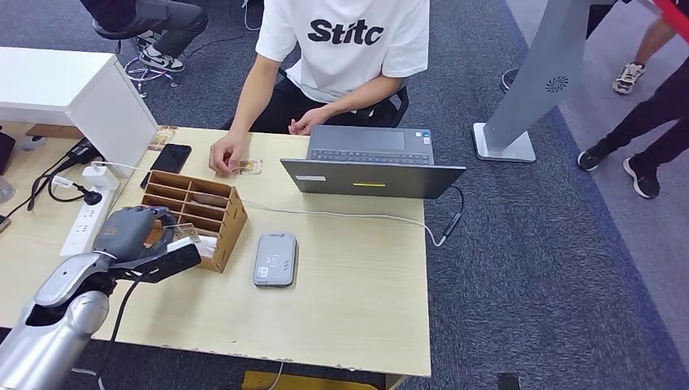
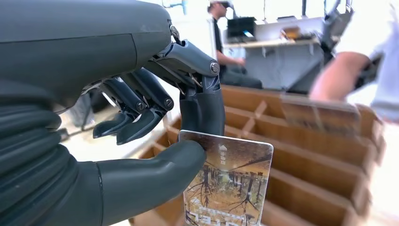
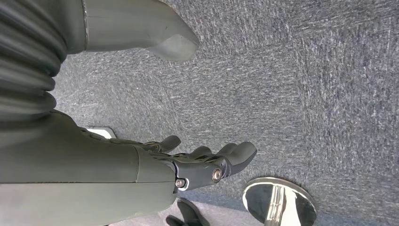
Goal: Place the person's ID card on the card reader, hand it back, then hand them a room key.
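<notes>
We see the key card (image 2: pixel 229 181) pinched by thumb and finger of the left robot hand (image 1: pixel 134 231), just over the wooden rack (image 1: pixel 213 207). Thin grip: we judge it could slip or snag a divider. Right robot hand (image 3: pixel 188 165) hangs released over carpet.

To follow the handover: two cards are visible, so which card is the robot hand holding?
The card with the tree picture, pinched by the left robot hand over the wooden organizer. The other card lies under the person's hand.
</notes>
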You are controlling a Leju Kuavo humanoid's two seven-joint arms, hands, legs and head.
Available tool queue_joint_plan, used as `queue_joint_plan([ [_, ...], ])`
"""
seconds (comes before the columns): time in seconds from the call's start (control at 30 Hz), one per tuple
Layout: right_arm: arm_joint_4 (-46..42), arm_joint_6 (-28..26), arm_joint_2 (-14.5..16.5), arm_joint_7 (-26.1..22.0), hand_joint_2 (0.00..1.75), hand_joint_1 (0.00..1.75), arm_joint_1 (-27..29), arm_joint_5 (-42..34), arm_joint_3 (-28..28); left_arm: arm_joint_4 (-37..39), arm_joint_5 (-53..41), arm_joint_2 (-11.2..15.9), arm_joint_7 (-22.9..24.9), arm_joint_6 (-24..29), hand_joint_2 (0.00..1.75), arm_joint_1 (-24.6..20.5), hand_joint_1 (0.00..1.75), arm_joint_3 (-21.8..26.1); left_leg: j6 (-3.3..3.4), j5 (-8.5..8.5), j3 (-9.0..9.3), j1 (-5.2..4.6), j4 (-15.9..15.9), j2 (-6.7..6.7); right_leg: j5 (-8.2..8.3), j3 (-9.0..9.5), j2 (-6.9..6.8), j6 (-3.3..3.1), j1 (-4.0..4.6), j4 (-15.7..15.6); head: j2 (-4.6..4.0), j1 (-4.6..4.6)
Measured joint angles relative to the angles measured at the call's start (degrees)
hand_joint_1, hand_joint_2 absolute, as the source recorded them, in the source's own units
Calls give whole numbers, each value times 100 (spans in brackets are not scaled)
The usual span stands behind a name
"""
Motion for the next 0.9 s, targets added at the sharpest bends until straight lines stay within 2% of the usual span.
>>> queue_joint_plan([
  [0.33,0,-1,0,-5,175,0,1,2,0,0,-173,-159,23,249,175,-217,175,535,0,0,0,0,0,0,0,0,0,0,0,0,0,1],
  [0.9,0,-2,0,-26,175,0,21,-5,0,-7,-251,-311,3,268,175,-447,175,797,0,0,-1,0,0,0,0,0,0,0,1,0,0,1],
])
